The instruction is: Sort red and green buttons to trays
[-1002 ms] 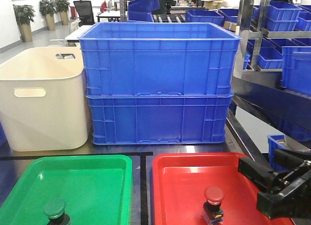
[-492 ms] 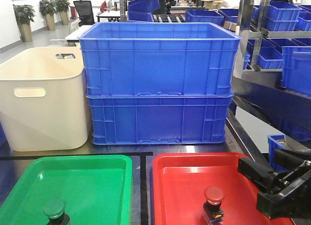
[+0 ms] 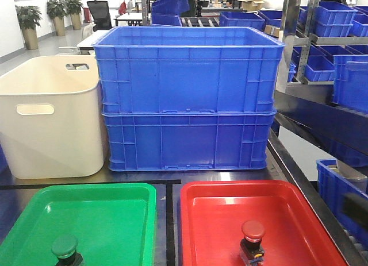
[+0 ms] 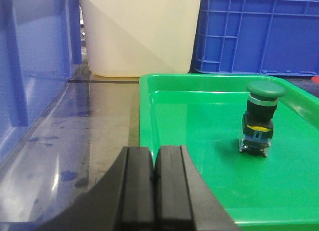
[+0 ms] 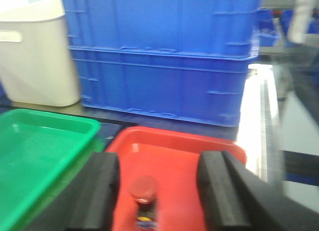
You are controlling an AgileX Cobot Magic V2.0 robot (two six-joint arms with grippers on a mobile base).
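The green button (image 3: 64,248) stands upright in the green tray (image 3: 115,211), near its front middle. The red button (image 3: 252,237) stands upright in the red tray (image 3: 218,214), at its front middle. Only the right gripper shows in the front view, blurred at the right edge. In the left wrist view my left gripper (image 4: 154,163) is shut with nothing between its pads, low over the green tray's (image 4: 199,111) near edge, with the green button (image 4: 261,116) ahead and to the right. In the blurred right wrist view my right gripper (image 5: 159,186) is open above the red tray (image 5: 169,151), the red button (image 5: 143,196) standing free between its fingers.
Two stacked blue crates (image 3: 187,99) stand right behind the trays, with a cream tub (image 3: 52,116) to their left. Another blue crate (image 4: 30,66) lies close on the left in the left wrist view. A metal rack with blue bins (image 3: 333,42) lines the right side.
The right arm, seen at the right edge beside the red tray in both earlier frames, has moved further right but still shows, blurred, in the front view. Both buttons and both trays stay where they were.
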